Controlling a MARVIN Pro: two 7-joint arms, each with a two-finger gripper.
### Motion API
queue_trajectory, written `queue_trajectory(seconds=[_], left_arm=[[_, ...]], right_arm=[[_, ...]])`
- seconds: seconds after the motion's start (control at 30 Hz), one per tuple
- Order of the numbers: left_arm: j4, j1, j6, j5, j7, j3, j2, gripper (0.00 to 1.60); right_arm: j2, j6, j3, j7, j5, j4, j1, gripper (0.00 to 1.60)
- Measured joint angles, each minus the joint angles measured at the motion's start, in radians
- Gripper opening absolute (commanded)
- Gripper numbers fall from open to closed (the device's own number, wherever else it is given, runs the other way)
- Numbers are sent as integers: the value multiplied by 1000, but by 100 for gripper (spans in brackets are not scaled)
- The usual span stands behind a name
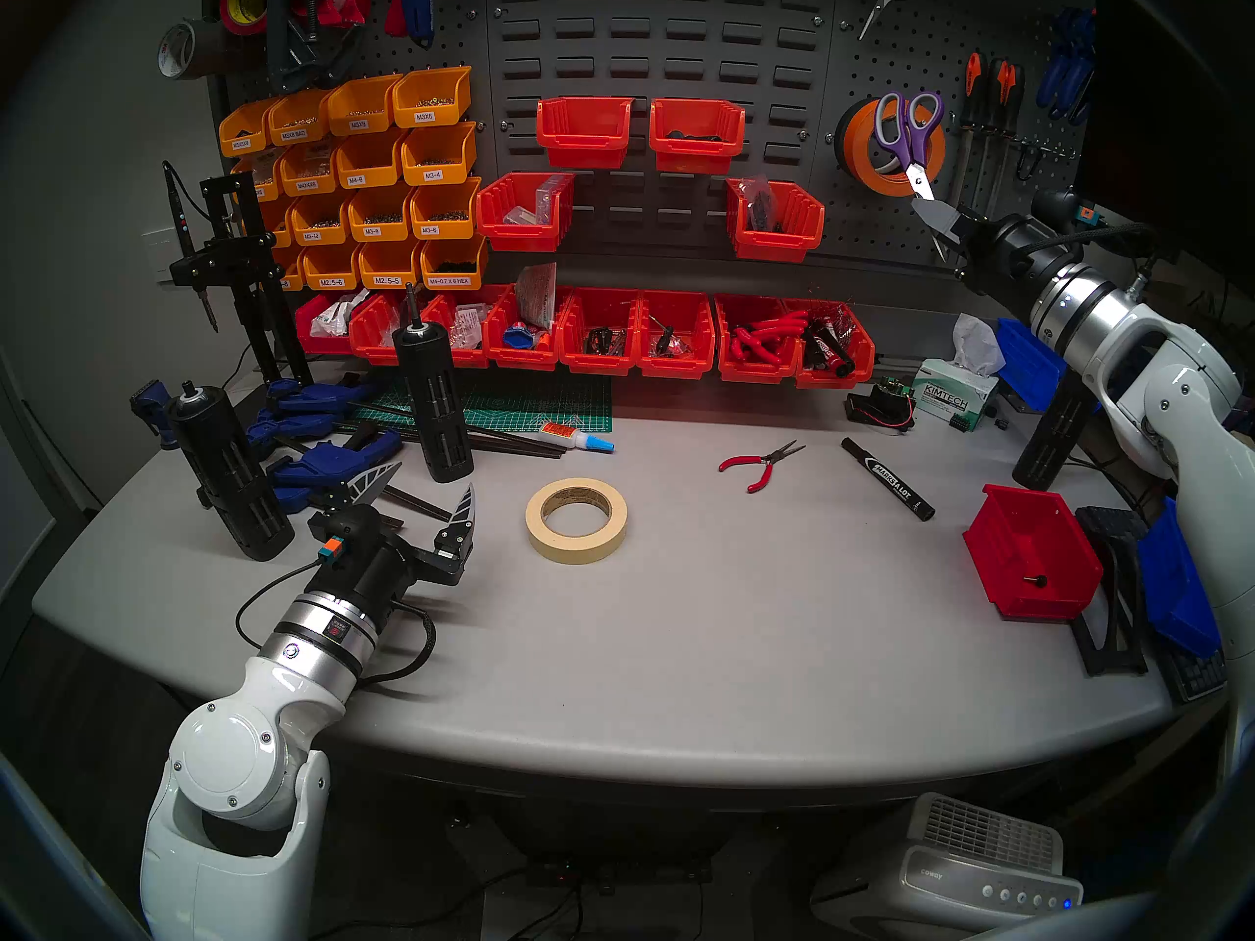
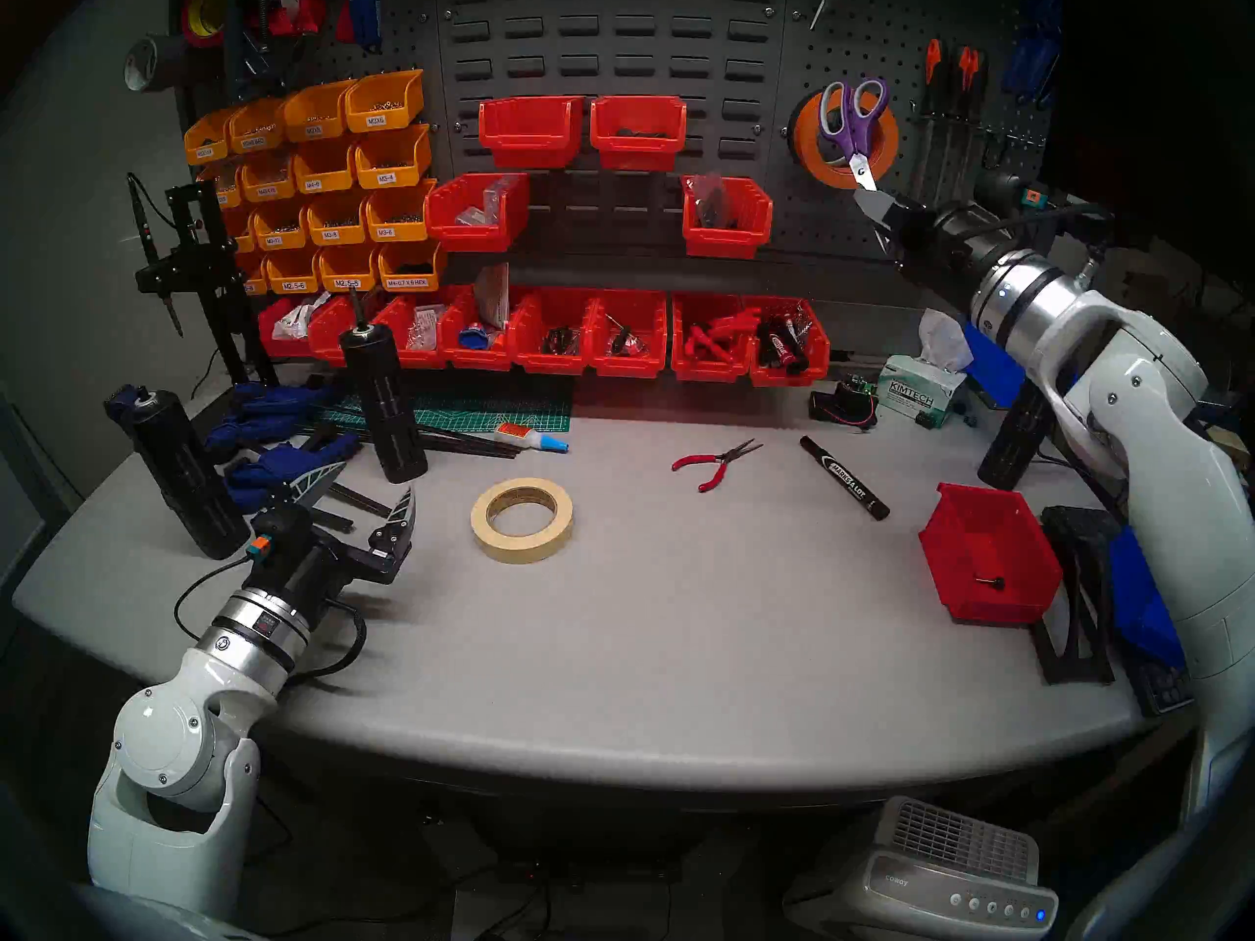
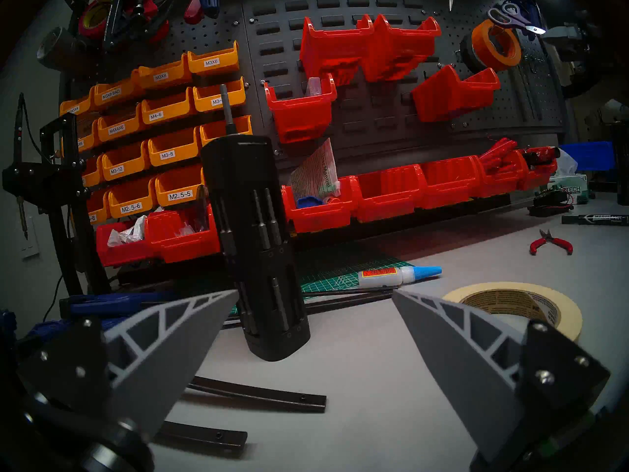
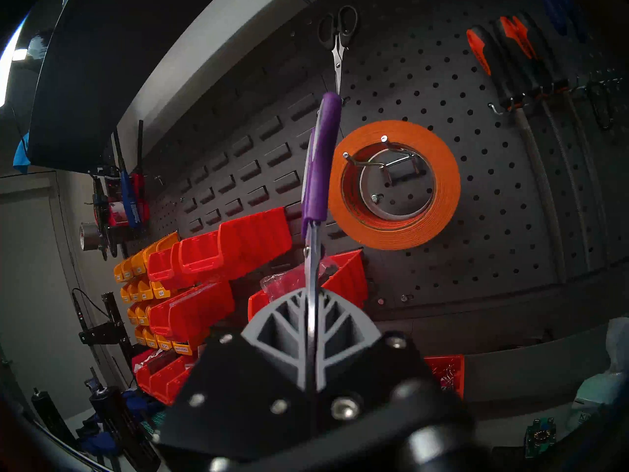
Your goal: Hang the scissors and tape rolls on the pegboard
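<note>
Right hand (image 1: 932,214) gripping one scissors (image 1: 906,135).

The left gripper (image 3: 313,292) stands open, its grey ribbed fingers (image 3: 170,335) spread at the bottom corners above the grey desk (image 3: 374,376). Between them rises a black bit holder (image 3: 255,250). The beige tape roll (image 3: 517,304) lies flat behind the right finger. A glue bottle (image 3: 398,275) rests by the green mat (image 3: 333,267). On the pegboard (image 3: 541,96) at upper right hangs the orange tape roll (image 3: 498,45), the purple scissors (image 3: 510,15) just above it.
</note>
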Motion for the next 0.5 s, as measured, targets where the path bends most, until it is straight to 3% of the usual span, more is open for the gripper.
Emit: queue_trajectory(seconds=[0.5], left_arm=[[0, 0, 0, 0, 0, 0, 0, 160]], right_arm=[[-3, -6, -3, -9, -15, 8, 14, 0]])
